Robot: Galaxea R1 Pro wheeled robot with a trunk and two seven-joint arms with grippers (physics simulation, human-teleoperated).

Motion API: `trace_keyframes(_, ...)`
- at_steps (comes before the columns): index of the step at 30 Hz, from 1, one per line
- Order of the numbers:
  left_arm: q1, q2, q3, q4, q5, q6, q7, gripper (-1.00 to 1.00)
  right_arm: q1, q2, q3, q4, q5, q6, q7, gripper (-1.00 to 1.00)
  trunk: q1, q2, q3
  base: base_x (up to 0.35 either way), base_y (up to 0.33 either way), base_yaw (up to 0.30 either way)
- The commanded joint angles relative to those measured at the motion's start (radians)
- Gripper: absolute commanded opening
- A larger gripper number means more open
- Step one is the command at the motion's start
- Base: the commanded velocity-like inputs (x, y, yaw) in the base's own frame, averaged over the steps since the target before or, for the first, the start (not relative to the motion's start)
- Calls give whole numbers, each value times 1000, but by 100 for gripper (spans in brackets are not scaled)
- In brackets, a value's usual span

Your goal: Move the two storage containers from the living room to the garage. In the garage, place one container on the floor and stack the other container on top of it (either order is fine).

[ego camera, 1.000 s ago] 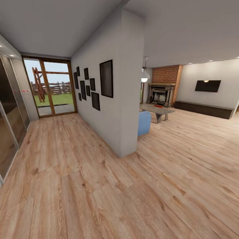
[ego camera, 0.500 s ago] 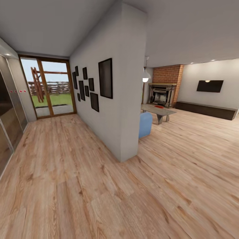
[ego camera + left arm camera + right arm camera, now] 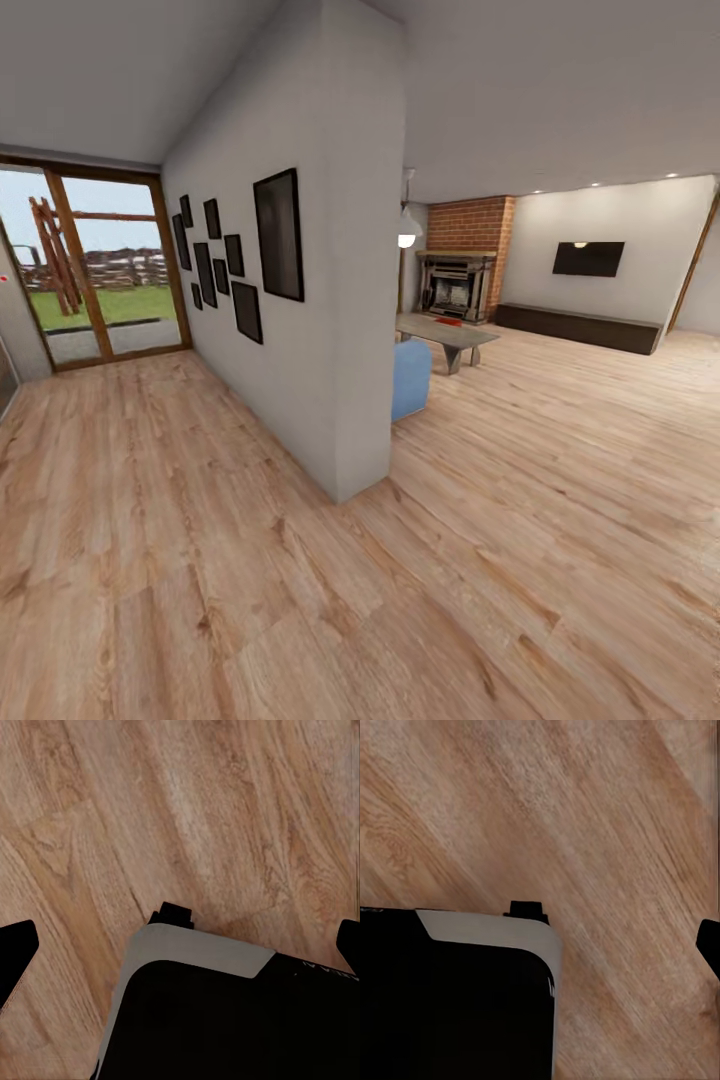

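Observation:
I look down a hallway and past a white partition wall [image 3: 340,300] into the living room [image 3: 580,400], with its brick fireplace [image 3: 458,280] and long dark low cabinet [image 3: 580,328]. A tiny red patch [image 3: 450,322] lies on the low table [image 3: 447,335]; it is too small to tell whether it is one of the storage containers. The garage is out of view. In the left wrist view my left gripper [image 3: 181,949] is open over wood planks, its black fingertips [image 3: 15,952] wide apart. My right gripper's one visible fingertip [image 3: 709,943] sits at the far edge, nothing held.
A blue sofa end [image 3: 410,378] sticks out behind the partition's corner. Wood-framed glass doors [image 3: 100,265] close the hallway's far end. Dark picture frames [image 3: 278,235] hang on the partition. My dark base [image 3: 225,1020] fills the lower part of both wrist views. Light wood floor [image 3: 250,560] spreads ahead.
The whole head view has slid left: the camera turned right. The glass panels at the left edge have left the picture and more of the living room's right side shows.

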Motion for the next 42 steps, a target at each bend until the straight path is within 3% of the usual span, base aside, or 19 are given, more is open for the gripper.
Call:
trace_keyframes(1,0,0,-1,0,4,-3,2,100,-1,0,9,3,-9,-5,-1,100,1,-1,-1,325,0,-287)
trace_keyframes(35,0,0,1,0,5,-4,2,100,-1,1,8,3,-9,-7,5,100,1,-1,-1,325,0,-290)
trace_keyframes(42,0,0,1,0,5,-4,2,100,-1,2,8,3,-9,-3,1,100,1,-1,-1,325,0,-106)
